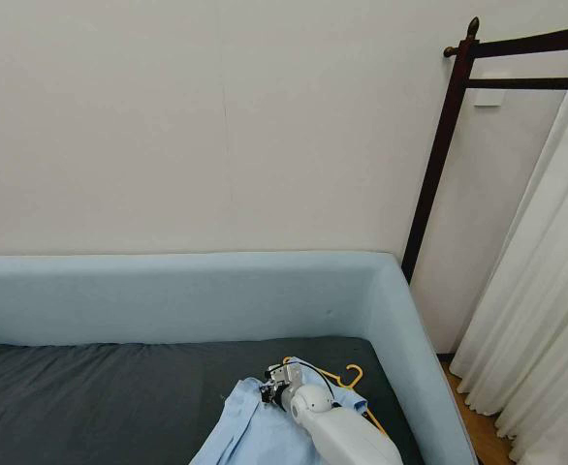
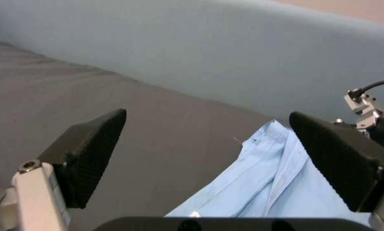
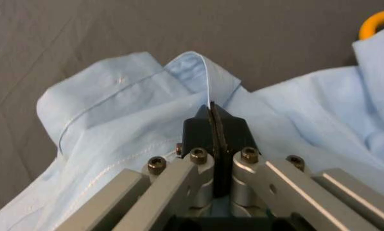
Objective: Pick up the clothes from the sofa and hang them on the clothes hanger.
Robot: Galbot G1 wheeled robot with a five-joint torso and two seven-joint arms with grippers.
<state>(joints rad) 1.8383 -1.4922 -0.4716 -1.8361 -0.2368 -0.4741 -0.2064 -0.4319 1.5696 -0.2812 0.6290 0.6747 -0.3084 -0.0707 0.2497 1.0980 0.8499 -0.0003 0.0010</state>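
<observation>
Pale blue shirt [image 3: 115,106] on the sofa [image 1: 168,291] seat, a thin collar fold clenched in the right gripper [image 3: 211,113] jaws, left gripper [image 2: 205,120] jaws released nearby: on lifting, so slight a hold could slip, or the shirt slide off its hanger [image 1: 352,373].

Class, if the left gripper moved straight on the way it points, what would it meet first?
Likely the dark seat cushion, close beside the shirt. The left gripper has open jaws with nothing between. Depth is unclear, so the shirt's edge might come first.
</observation>
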